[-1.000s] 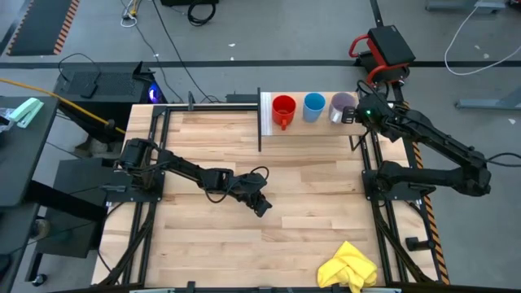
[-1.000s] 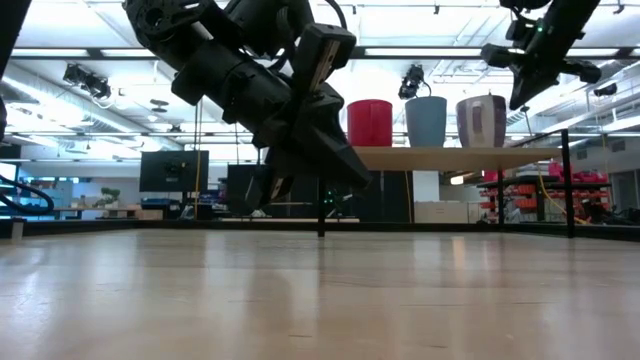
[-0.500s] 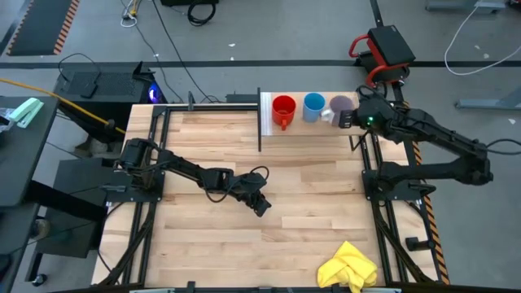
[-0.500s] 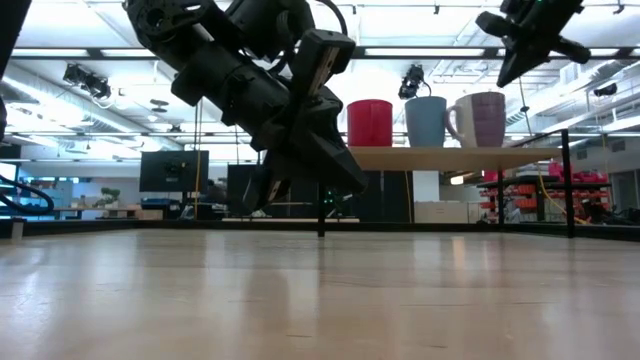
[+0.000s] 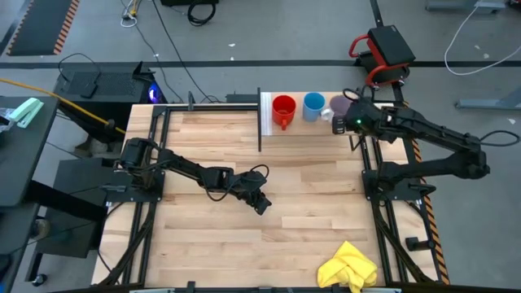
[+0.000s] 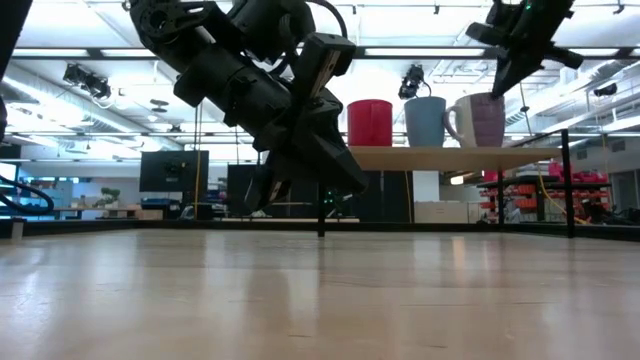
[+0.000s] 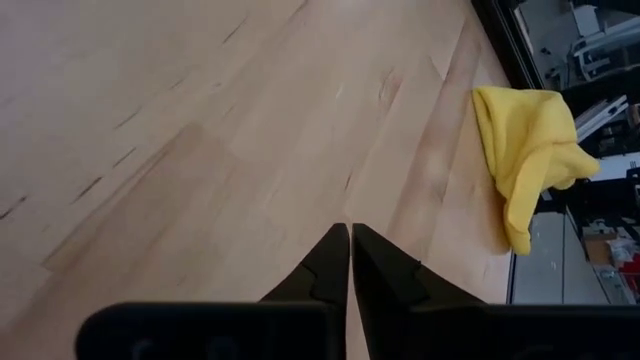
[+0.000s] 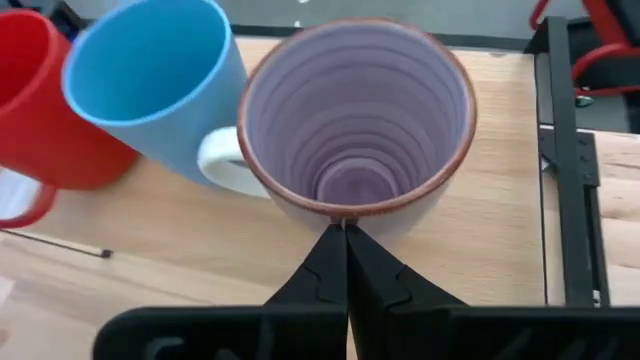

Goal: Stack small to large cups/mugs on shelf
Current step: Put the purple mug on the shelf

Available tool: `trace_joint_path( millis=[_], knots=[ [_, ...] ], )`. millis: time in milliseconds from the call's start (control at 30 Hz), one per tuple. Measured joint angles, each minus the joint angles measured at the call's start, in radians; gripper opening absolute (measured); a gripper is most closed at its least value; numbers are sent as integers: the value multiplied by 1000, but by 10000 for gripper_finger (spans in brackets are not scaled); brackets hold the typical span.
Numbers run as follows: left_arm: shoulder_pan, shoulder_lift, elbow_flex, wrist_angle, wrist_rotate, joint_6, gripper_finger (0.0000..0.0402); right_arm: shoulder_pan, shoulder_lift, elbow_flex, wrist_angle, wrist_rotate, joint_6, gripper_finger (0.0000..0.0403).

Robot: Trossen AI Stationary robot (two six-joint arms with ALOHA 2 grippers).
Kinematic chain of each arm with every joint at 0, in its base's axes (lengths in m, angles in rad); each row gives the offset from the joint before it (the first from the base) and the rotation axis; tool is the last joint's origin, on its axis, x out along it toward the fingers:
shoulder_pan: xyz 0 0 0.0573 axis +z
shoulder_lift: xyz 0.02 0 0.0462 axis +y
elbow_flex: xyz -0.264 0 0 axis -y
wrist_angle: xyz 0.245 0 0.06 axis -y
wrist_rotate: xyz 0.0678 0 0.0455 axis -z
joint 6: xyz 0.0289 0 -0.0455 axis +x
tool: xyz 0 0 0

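Three cups stand upright in a row on the light-wood shelf [image 5: 305, 128], beside its white end panel [image 5: 264, 114]. They are the red mug [image 5: 283, 108], the light-blue cup [image 5: 314, 106] and the purple-grey cup [image 5: 339, 104]. The purple cup's white handle [image 8: 225, 165] points toward the blue cup [image 8: 150, 80]. My right gripper [image 8: 345, 228] is shut, with its tips at the purple cup's rim. My left gripper [image 5: 262, 205] is shut and hovers above the middle of the table, touching nothing. My right gripper comes slanting down from above and from the table's near-right side. Its shut fingertips [image 8: 335, 245] meet the rim [image 8: 345, 215] of the purple cup on the side facing the arm. The cup stands upright on the shelf [image 6: 450, 153]. Whether the tips press on the rim, I cannot tell.
A crumpled yellow cloth [image 5: 348, 267] lies at the table's near right edge and also shows in the left wrist view as the cloth [image 7: 525, 150]. Black frame rails run along both table sides. Bare planks lie between the shelf and the cloth.
My right gripper has moved toward the table's left, coming over the purple cup's near rim. The purple cup has turned on the shelf, so its white handle now shows pointing toward the blue cup. The red and blue cups have stayed put.
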Motion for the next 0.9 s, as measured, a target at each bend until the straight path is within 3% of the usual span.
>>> trace_joint_path(
  millis=[700,900],
  knots=[
    [-24,0,0,-11,0,-1,21,-187,48,-1,-8,85,-30,0],
    [-25,0,0,-24,1,0,17,-163,18,-1,-8,64,-17,0]
  ],
)
